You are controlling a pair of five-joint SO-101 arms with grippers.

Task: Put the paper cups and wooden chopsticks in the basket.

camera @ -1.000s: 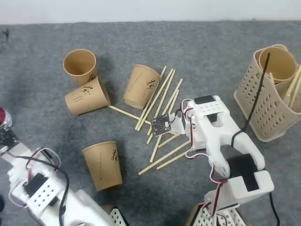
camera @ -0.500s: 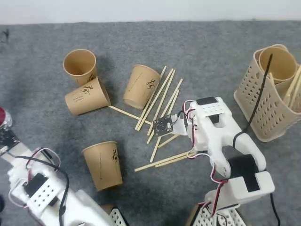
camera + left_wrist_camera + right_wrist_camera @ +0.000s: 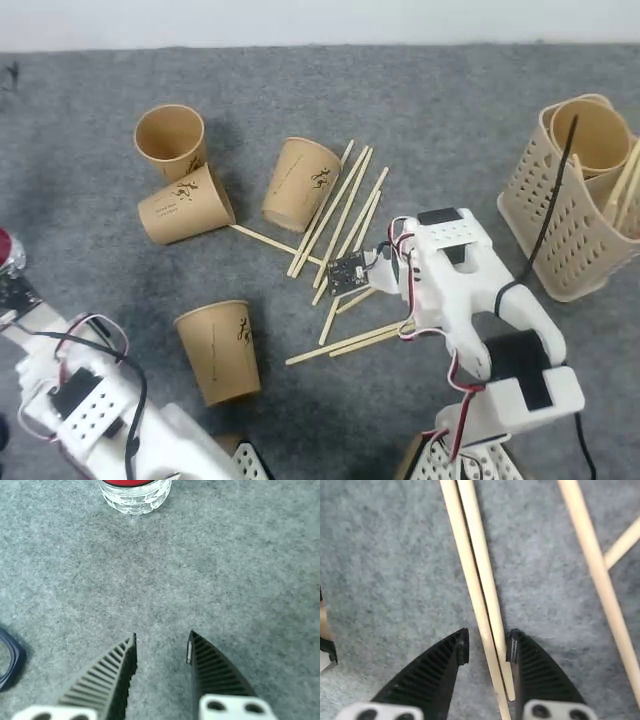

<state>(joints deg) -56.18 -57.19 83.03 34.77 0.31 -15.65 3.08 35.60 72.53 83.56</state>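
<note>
Right wrist view: the right gripper (image 3: 485, 647) has its fingers apart, straddling two wooden chopsticks (image 3: 476, 580) lying side by side on the tabletop (image 3: 380, 555), well apart from the basket (image 3: 550, 225). The left gripper (image 3: 161, 650) also has its fingers apart.

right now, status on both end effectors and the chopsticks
Left end effector open over carpet. Right end effector open, straddling two chopsticks, not gripped. Nothing blocking them.

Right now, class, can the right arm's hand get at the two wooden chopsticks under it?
Probably yes: the right hand, open, straddles the two wooden chopsticks on the grey mat, with nothing covering them.
</note>
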